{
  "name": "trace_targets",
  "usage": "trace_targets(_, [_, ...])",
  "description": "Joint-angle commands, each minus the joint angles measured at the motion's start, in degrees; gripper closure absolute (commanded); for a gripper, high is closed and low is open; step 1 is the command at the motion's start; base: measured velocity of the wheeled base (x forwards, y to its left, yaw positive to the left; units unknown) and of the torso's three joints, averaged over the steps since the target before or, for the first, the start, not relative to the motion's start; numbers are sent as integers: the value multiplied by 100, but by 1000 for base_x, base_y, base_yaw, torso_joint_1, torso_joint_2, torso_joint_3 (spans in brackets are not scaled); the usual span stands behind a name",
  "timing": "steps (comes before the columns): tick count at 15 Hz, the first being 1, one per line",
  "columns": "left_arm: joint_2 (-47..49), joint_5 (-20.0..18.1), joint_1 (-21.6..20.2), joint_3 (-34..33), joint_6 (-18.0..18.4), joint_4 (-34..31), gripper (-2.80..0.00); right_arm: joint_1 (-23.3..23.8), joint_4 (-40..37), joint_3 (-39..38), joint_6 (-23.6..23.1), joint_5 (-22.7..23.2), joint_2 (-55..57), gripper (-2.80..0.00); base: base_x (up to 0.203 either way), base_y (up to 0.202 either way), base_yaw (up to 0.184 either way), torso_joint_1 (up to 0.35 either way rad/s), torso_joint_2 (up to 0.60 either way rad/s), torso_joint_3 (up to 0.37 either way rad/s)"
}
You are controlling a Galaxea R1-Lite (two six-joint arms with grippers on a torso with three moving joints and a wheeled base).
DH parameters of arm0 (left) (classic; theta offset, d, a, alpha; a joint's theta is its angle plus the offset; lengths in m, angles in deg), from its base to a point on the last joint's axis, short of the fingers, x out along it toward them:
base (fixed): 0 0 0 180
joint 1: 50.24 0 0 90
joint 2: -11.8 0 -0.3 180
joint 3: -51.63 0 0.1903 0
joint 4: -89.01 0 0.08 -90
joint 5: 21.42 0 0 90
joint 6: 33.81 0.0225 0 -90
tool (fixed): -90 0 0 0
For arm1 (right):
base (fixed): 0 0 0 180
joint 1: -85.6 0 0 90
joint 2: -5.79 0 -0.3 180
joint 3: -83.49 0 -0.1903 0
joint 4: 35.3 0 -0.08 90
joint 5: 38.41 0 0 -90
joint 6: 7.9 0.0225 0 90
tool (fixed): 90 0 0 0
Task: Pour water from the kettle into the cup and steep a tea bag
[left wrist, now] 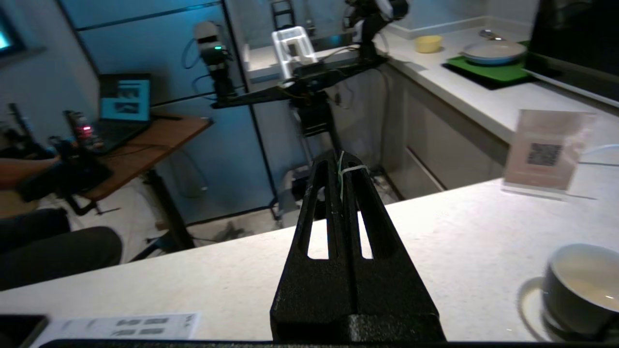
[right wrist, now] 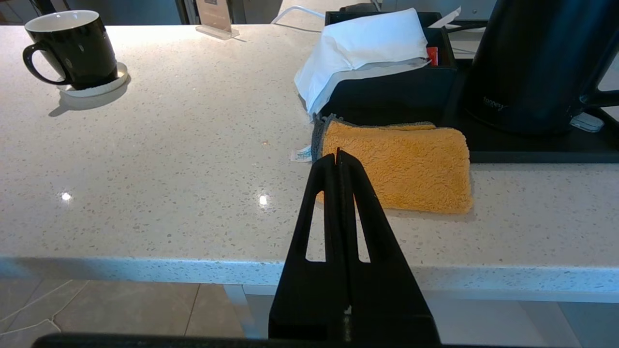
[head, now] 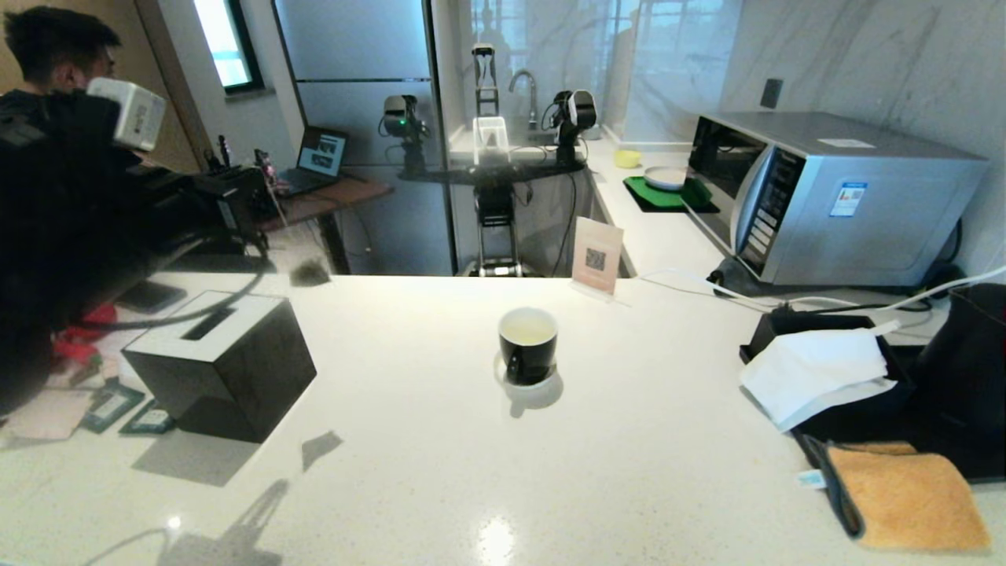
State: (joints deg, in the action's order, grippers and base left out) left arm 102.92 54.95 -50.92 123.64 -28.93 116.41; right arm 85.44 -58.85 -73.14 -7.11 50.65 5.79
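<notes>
Left tool (left wrist: 344, 162) pinches a thin white string above the speckled white worktop (head: 440, 472) — glossy black mug (head: 528, 344) (pale liquid inside) nearby; right tool (right wrist: 337, 155) closed, empty.

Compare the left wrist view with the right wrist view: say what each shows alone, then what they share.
Only the left wrist view: a thin white string pinched in the shut left gripper, a laptop and the green mat.
Only the right wrist view: the kettle, the orange cloth, white tissue and the shut right gripper off the counter's edge.
Both: the cup on its saucer, and the QR sign.
</notes>
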Motion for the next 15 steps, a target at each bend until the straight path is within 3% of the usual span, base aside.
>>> trace_targets(1, [-33, -12, -371, 2, 0, 49, 0, -2, 1, 0, 0, -3, 9, 0, 0, 0, 0, 0, 0, 0])
trace_targets(8, [36, -245, -1151, -16, -241, 108, 0, -2, 1, 0, 0, -3, 9, 0, 0, 0, 0, 0, 0, 0])
trace_targets(15, [248, -254, -1430, 111, -242, 117, 0, -2, 1, 0, 0, -3, 9, 0, 0, 0, 0, 0, 0, 0])
